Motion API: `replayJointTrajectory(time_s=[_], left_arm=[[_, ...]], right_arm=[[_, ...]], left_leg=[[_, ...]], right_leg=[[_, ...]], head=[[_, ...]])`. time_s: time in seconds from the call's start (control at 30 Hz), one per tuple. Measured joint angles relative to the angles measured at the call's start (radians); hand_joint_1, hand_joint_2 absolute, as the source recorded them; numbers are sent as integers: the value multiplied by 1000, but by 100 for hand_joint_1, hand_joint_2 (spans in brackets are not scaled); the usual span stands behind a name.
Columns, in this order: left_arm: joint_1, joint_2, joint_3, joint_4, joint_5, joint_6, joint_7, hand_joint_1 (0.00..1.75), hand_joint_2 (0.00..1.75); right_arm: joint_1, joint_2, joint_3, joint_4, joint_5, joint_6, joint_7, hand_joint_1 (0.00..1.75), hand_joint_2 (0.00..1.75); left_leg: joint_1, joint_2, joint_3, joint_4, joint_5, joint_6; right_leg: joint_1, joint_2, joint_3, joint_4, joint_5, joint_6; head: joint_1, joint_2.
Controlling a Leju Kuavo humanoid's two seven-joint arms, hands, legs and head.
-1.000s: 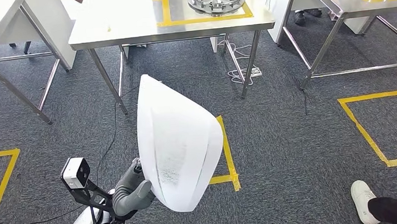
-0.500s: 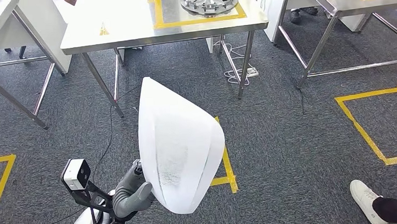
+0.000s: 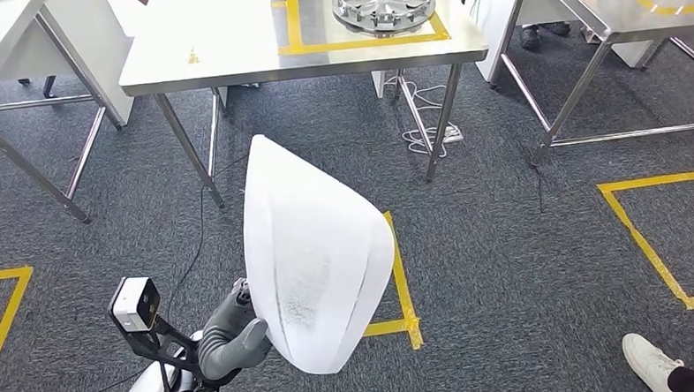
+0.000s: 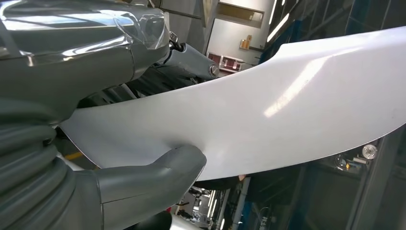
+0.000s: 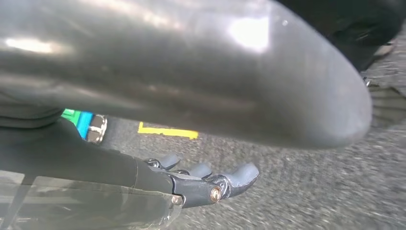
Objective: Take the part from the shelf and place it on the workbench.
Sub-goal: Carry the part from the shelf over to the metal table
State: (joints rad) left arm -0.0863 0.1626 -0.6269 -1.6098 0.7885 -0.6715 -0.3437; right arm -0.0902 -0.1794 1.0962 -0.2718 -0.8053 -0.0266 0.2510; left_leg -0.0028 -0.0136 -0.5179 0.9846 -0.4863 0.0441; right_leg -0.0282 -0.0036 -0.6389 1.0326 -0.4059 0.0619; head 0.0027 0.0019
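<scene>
A: Start at the left of your head view. What do you have?

B: One corner of a steel table (image 3: 1, 34) at the far left, and one yellow tape corner (image 3: 4, 308) on the grey carpet (image 3: 505, 242) under it. Low down is your left wrist camera (image 3: 134, 304), one small white box on a black bracket.

A: And the left hand?

B: Your left hand (image 3: 230, 338) grips the part at its lower edge. In the left wrist view its grey thumb (image 4: 163, 175) presses flat on the white surface, so it is grasping the part.

A: Where is the part itself?

B: One white curved shell (image 3: 315, 259), held upright above the carpet in the middle of the view, in front of the workbench and well apart from it. Its pointed end is up, its rounded end down by the hand.

A: The workbench?

B: One steel workbench (image 3: 222, 42) straight ahead, with a yellow taped square on top. One round metal fixture (image 3: 384, 2) sits inside that square. One white power strip (image 3: 447, 131) with cables lies under it.

A: To the right?

B: A second steel table (image 3: 600, 8), one yellow taped square (image 3: 654, 236) on the carpet, and one white shoe (image 3: 651, 359) of a person at the bottom corner.

A: Your right hand?

B: In the right wrist view your right hand (image 5: 210, 184) hangs over the carpet, its dark fingers held open and holding nothing.
</scene>
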Motion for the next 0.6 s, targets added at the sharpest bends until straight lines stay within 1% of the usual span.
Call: replayJointTrajectory(time_s=[0.03, 0.07, 0.1, 0.13, 0.17, 0.2, 0.23, 0.27, 0.3, 0.33, 0.37, 0.4, 0.43, 0.47, 0.5, 0.53, 0.57, 0.6], left_arm=[[0, 0, 0, 0, 0, 0, 0, 175, 175], [0, 0, 0, 0, 0, 0, 0, 175, 175], [-1, 0, 0, 0, 0, 0, 0, 175, 175], [-1, 0, 0, 0, 0, 0, 0, 175, 175], [-1, 0, 0, 0, 0, 0, 0, 175, 175], [-2, 0, 0, 0, 0, 0, -1, 175, 175], [-1, 1, 0, 0, 0, 0, -1, 175, 175], [-1, 1, 0, 0, 0, 0, -1, 175, 175], [0, 2, 0, 0, 0, 0, -1, 175, 175], [0, 2, 0, 0, 0, 0, -1, 175, 175], [1, 3, 0, 1, 0, 0, -1, 175, 175], [1, 3, 0, 1, 0, 0, -1, 175, 175], [0, 3, 0, 1, 0, 0, -1, 175, 175], [0, 3, 0, 1, 0, 0, -1, 175, 175], [0, 4, 0, 1, 0, 0, -1, 175, 175], [-2, 4, 0, 0, 0, 0, -1, 175, 175], [-3, 4, 1, 0, 0, 0, -1, 175, 175], [-4, 4, 1, 0, 0, 0, -1, 175, 175]], right_arm=[[0, 0, 0, 0, 0, 1, 0, 0, 0], [0, 1, 0, 0, 0, 1, 1, 0, 0], [0, 2, 0, 0, 0, 1, 1, 0, 0], [0, 2, -1, 0, 0, 1, 2, 0, 0], [1, 3, -1, 0, 0, 1, 2, 0, 0], [1, 3, -1, 0, 0, 1, 2, 0, 0], [1, 3, -1, 0, 0, 1, 2, 0, 0], [1, 3, -1, 0, 0, 1, 2, 0, 0], [2, 2, -1, 0, 0, 1, 2, 0, 0], [3, 2, -1, 0, 0, 1, 2, 0, 0], [3, 2, -1, 0, 0, 1, 2, 0, 0], [4, 3, -1, 0, 0, 1, 2, 0, 0], [4, 3, -1, 0, 0, 1, 2, 0, 0], [3, 7, -1, 0, 0, 1, 2, 0, 0], [1, 9, -1, 0, 0, 2, 2, 0, 0], [0, 12, -1, 0, 0, 2, 2, 0, 0], [-2, 14, -1, 1, 1, 4, 1, 0, 0], [-3, 12, -2, 1, 3, 7, 1, 0, 0]], left_leg=[[-2, 0, 2, 2, -8, -5], [-3, 0, 4, 3, -14, -10], [-1, 1, 6, 3, -19, -13], [2, 2, 6, 6, -25, -18], [5, 4, 0, 24, -36, -24], [7, 6, -19, 62, -54, -29], [8, 8, -50, 120, -77, -34], [8, 10, -95, 197, -105, -37], [9, 10, -141, 267, -124, -38], [9, 10, -177, 313, -124, -37], [8, 11, -198, 322, -102, -33], [6, 11, -194, 284, -57, -26], [3, 11, -174, 214, 0, -14], [-2, 11, -149, 145, 43, 1], [-7, 13, -127, 87, 71, 16], [-13, 14, -110, 51, 79, 28], [-19, 14, -103, 33, 73, 37], [-22, 13, -94, 16, 70, 43]], right_leg=[[1, 0, 12, -23, 5, -8], [4, 1, 16, -25, 1, -21], [4, 2, 17, -25, -3, -31], [4, 3, 19, -25, -7, -39], [3, 4, 24, -26, -12, -47], [1, 5, 30, -27, -17, -54], [2, 5, 36, -27, -22, -60], [3, 5, 42, -27, -29, -65], [6, 6, 48, -27, -35, -68], [8, 6, 57, -27, -43, -69], [12, 7, 69, -27, -52, -69], [15, 9, 84, -27, -61, -69], [19, 10, 99, -28, -72, -69], [21, 10, 112, -30, -81, -69], [22, 11, 122, -33, -89, -66], [22, 11, 126, -36, -94, -63], [21, 10, 128, -36, -93, -56], [21, 9, 133, -36, -89, -49]], head=[[-1, 0], [-1, 0], [-2, 0], [-2, 0], [-2, 0], [-3, 0], [-3, 0], [-4, 0], [-4, 0], [-4, 0], [-4, 0], [-4, 0], [-4, 0], [-2, 0], [-1, 0], [0, 0], [1, 0], [0, 0]])
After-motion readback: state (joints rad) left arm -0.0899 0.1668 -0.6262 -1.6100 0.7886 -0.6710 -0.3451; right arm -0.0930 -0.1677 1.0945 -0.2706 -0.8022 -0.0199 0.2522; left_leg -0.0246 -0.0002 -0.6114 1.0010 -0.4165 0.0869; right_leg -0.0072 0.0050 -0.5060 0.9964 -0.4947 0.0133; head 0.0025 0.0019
